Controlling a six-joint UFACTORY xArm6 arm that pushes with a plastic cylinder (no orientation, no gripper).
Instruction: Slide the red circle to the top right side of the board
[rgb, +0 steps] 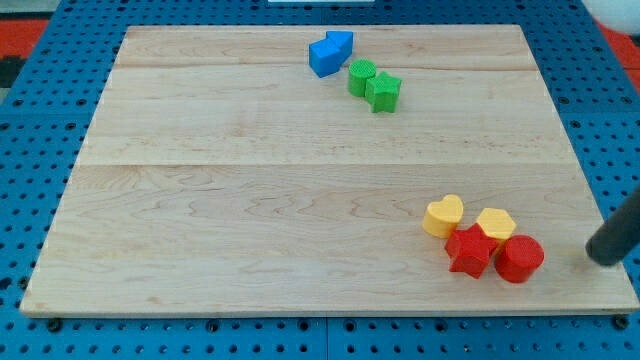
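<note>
**Red circle lying left of my tip, far right corner waiting**

The red circle (519, 258) is sitting near the table's (250, 200) near right corner, touching the red star (469, 250). My tip (603, 259), a bare rod with no claw to open or clench, is standing just right of it, level. Pushing toward the far right likely means circling to its near side first.

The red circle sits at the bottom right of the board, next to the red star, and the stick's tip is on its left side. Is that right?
Not quite. The camera view shows my tip to the right of the red circle, not its left, with a gap between them. The rest is right: the red circle sits at the board's bottom right, next to the red star.
</note>
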